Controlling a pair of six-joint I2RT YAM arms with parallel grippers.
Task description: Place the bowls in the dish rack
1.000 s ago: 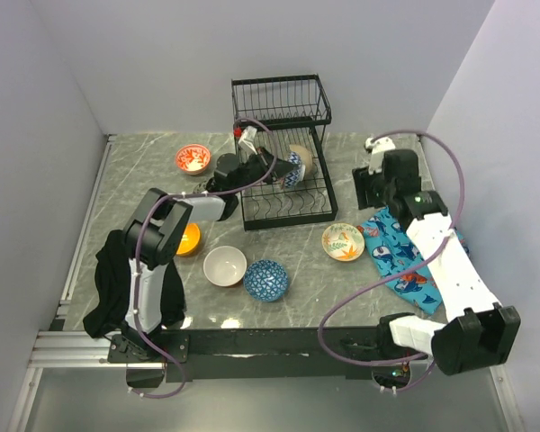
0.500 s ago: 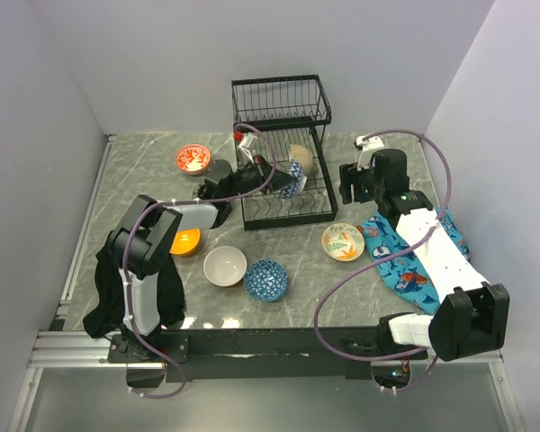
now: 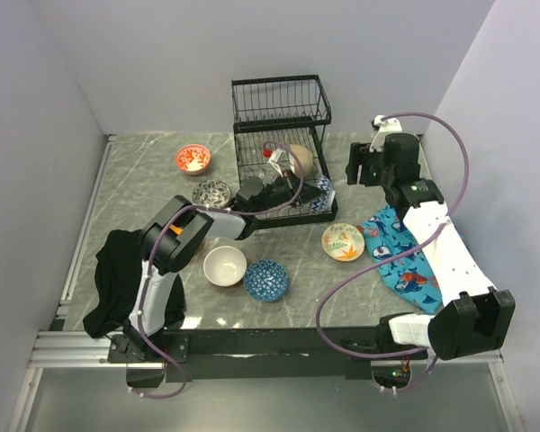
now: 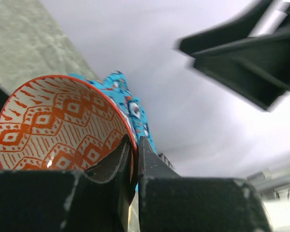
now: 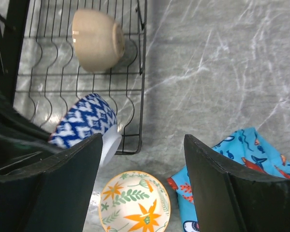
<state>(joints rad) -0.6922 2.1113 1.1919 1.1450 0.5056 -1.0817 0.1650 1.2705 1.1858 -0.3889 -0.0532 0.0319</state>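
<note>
The black wire dish rack (image 3: pixel 279 115) stands at the back centre. A beige bowl (image 3: pixel 299 160) (image 5: pixel 97 39) lies on its side in the lower tray. My left gripper (image 3: pixel 292 193) (image 4: pixel 135 145) is shut on the red rim of a bowl (image 3: pixel 322 191) (image 5: pixel 84 121) (image 4: pixel 58 125), blue-and-white outside and orange-patterned inside. It holds that bowl on edge at the tray's near right corner. My right gripper (image 3: pixel 355 168) (image 5: pixel 142 159) hangs open to the right of the rack, over a floral bowl (image 3: pixel 343 241) (image 5: pixel 134 202), with nothing between its fingers.
On the table lie a red bowl (image 3: pixel 193 158), a dark patterned bowl (image 3: pixel 212 193), a white bowl (image 3: pixel 225 265) and a blue bowl (image 3: pixel 266 279). A blue whale-print cloth (image 3: pixel 405 256) (image 5: pixel 237 159) lies at the right. A black cloth (image 3: pixel 117 270) lies at the near left.
My left gripper has carried its bowl rightwards and nearer, to the tray's near right corner, uncovering the dark patterned bowl. My right gripper has swung towards the rack, pulled back and opened wider.
</note>
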